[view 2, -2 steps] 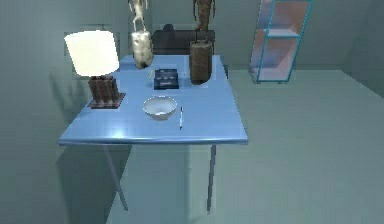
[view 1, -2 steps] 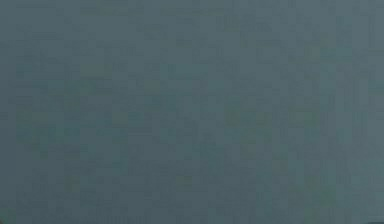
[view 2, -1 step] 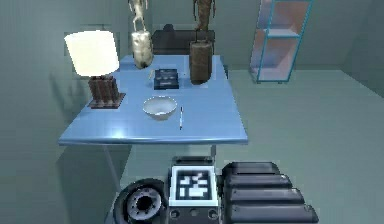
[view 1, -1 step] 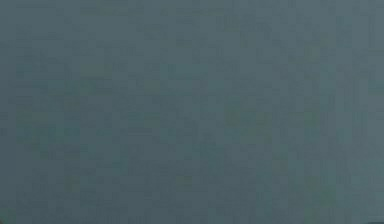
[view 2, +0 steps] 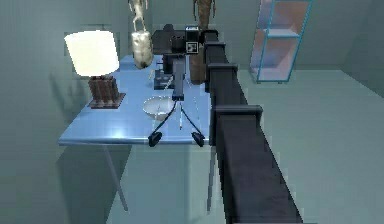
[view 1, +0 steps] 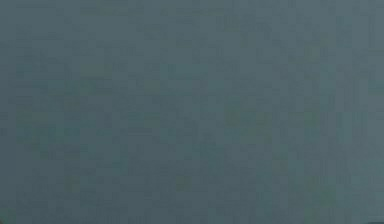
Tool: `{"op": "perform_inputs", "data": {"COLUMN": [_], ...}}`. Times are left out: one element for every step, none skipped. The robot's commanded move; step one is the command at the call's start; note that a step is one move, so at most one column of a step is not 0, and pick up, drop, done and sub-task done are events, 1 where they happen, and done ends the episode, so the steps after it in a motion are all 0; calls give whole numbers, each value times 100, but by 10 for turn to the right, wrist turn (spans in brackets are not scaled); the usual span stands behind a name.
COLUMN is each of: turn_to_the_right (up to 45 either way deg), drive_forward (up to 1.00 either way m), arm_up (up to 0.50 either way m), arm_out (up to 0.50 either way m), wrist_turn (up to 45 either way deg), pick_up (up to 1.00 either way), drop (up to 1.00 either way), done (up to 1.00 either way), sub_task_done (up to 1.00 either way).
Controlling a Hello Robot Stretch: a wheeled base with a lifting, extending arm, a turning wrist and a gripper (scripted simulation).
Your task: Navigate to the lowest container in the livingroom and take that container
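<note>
The arm (view 2: 240,140) rises as a dark square bar from the arm side view's bottom edge and reaches out over the right end of a light blue table (view 2: 95,128). At its far end sit the two white marker squares (view 2: 190,42), with the gripper (view 2: 176,138) left of them, its dark body pointing back toward the table's near edge. Its two thin fingers (view 2: 158,132) splay down across the tabletop, and their dark tips lie near that edge. A white bowl (view 2: 157,105) rests on the table just left of the fingers, close against them. Whether the gripper touches the bowl or holds anything cannot be told, since the bowl and tabletop lie right behind it

Farther left on the table stands a lamp (view 2: 93,55) with a pale shade on a brown base, and a beige vase (view 2: 141,45) stands behind the bowl. A cyan-framed shelf unit (view 2: 280,40) stands well apart at the view's upper right. In the forward view there is a plain grey-blue wall (view 1: 192,112)
</note>
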Motion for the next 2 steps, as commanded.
{"op": "perform_inputs", "data": {"turn_to_the_right": [0, 0], "drive_forward": [0, 0], "arm_up": [0, 0], "arm_out": [0, 0], "wrist_turn": [450, 450], "pick_up": [0, 0], "drop": [0, 0], "done": [0, 0], "sub_task_done": [0, 0]}}
